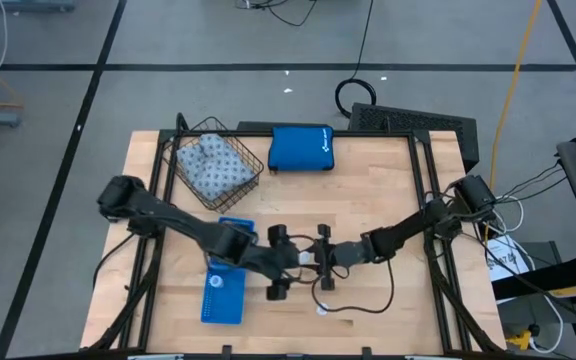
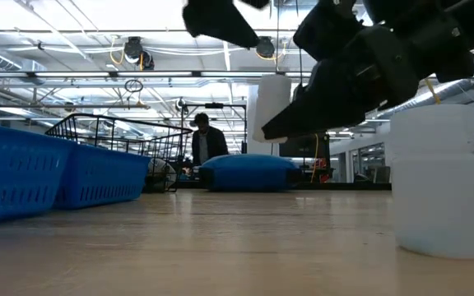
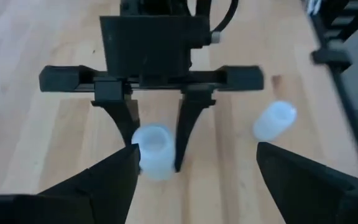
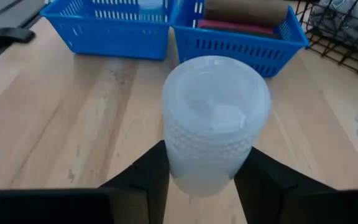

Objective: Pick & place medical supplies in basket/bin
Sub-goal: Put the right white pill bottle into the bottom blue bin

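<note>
My right gripper [image 1: 311, 258] is shut on a small white round jar [image 4: 213, 124] above the table's middle. My left gripper [image 3: 197, 186] faces it from the table's left, open wide, its fingers short of the jar and touching nothing. A second white jar [image 2: 434, 181] stands upright on its base on the wood nearer the front edge. The two blue trays hold a brown roll [image 4: 241, 11] and a pink roll [image 4: 232, 26] in one and a white jar [image 1: 217, 281] in the other. The grey-blue pack [image 1: 213, 168] lies in the wire basket [image 1: 183, 150]. My right gripper pinches the jar's side wall [image 4: 179, 163] between its two fingers, low on the jar. The fingers come from the table's right, slanting a little downward. The jar is lifted clear of the table [image 2: 271, 107], roughly upright with its lid on top.
A bright blue zip pouch [image 1: 301, 148] lies at the table's far edge beside the basket. The trays sit at the near left under my left arm. A person [image 2: 208, 141] shows in the room beyond the table. Bare wood lies at the right and near right.
</note>
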`<state>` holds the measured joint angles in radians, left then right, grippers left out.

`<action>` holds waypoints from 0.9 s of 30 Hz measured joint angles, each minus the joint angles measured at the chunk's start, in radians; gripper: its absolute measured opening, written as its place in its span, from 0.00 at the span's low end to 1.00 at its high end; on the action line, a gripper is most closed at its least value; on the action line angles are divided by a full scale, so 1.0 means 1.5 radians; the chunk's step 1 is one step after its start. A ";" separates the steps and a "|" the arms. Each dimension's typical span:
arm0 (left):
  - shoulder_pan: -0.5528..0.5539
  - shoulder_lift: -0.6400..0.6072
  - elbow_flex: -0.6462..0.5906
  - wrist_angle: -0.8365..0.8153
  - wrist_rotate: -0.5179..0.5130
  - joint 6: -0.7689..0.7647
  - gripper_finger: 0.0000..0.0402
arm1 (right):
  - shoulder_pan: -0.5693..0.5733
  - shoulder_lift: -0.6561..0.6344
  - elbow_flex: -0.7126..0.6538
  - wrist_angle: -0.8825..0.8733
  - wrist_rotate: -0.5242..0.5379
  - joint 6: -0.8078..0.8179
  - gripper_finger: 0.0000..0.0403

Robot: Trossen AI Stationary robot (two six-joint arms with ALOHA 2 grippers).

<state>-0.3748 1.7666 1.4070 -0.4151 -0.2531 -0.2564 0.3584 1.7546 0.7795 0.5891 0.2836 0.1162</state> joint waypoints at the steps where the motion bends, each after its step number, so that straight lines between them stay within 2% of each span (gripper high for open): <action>1: 0.002 0.011 0.009 -0.006 -0.002 0.011 0.83 | 0.000 0.000 0.000 -0.004 0.000 0.000 0.35; 6: 0.021 0.049 0.021 0.012 -0.009 0.032 0.80 | 0.008 0.000 0.000 -0.003 -0.001 -0.003 0.38; 11: 0.044 0.077 0.020 0.014 -0.003 0.019 0.77 | 0.016 0.000 0.000 -0.003 -0.001 -0.017 0.36; 16: 0.060 0.099 0.019 0.033 0.032 0.000 0.76 | 0.016 0.000 0.000 -0.004 -0.001 -0.018 0.36; 21: 0.063 0.107 0.019 0.034 0.034 0.000 0.76 | 0.016 0.000 0.000 -0.004 -0.001 -0.018 0.37; 27: 0.062 0.107 0.019 0.036 0.032 0.005 0.68 | 0.016 0.000 0.000 -0.005 -0.001 -0.018 0.35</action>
<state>-0.2823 1.9270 1.4357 -0.3612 -0.2046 -0.2495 0.3817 1.7546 0.7792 0.5819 0.2821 0.0887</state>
